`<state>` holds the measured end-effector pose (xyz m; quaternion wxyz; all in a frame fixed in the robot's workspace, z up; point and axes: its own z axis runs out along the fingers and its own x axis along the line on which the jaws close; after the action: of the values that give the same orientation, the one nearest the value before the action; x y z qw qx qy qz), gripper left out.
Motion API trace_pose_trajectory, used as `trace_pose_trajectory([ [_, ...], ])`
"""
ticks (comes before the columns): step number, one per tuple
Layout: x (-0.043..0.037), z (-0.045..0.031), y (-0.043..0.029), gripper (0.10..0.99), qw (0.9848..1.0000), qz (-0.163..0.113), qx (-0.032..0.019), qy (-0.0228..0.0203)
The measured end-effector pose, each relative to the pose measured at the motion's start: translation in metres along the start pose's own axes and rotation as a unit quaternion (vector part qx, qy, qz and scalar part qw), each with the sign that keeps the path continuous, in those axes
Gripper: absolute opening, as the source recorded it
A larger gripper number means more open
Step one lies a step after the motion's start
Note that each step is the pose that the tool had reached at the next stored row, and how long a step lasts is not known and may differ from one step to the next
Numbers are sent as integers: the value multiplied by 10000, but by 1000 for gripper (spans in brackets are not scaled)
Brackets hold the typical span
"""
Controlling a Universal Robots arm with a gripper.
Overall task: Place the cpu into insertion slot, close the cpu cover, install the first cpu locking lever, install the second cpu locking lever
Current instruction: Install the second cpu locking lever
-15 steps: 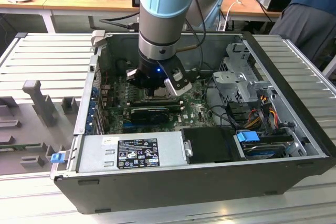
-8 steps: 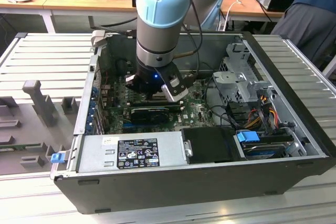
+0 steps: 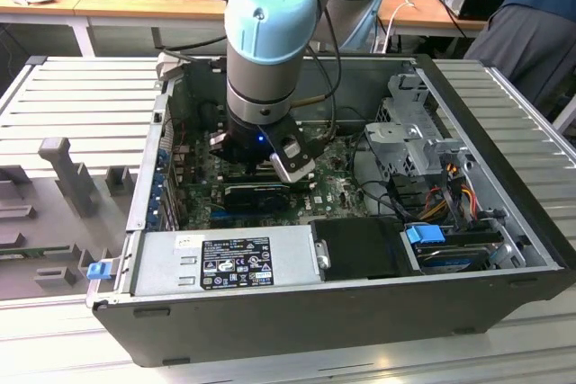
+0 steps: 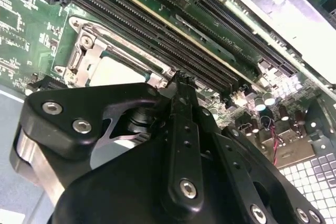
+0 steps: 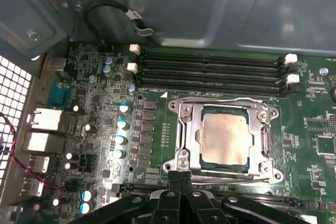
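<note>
The cpu (image 5: pixel 224 139) already sits in the insertion slot (image 5: pixel 185 129), with the cpu cover (image 5: pixel 265 141) flat over it. The claw (image 5: pixel 179 177) hangs at the slot's edge, fingers pressed together and holding nothing — seemingly to work a lever there.

A pale beige cpu (image 5: pixel 224 139) sits in the silvery cpu cover (image 5: pixel 186 129) on a green circuit board (image 5: pixel 304 145).

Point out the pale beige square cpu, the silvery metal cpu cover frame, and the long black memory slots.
pale beige square cpu (image 5: pixel 224 139): first wrist view, middle of its top face.
silvery metal cpu cover frame (image 5: pixel 189 140): first wrist view, on one side bar.
long black memory slots (image 5: pixel 210 72): first wrist view, middle of the row.
</note>
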<state>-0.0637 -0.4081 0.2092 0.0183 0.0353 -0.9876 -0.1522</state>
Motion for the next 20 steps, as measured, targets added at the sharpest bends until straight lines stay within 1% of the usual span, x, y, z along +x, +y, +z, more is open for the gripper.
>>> trace_pose_trajectory([
  [3,8,24,-31,106,10000,0,-28,-3],
  [6,29,42,-37,106,10000,6,-41,-5],
  [7,40,52,-39,106,10000,8,-52,-6],
  [8,39,79,-46,106,10000,12,-62,-9],
  [10,41,96,-48,106,10000,15,-80,-11],
  [17,44,147,-3,106,9999,16,-132,-16],
  [20,69,172,18,106,9999,15,-163,-18],
])
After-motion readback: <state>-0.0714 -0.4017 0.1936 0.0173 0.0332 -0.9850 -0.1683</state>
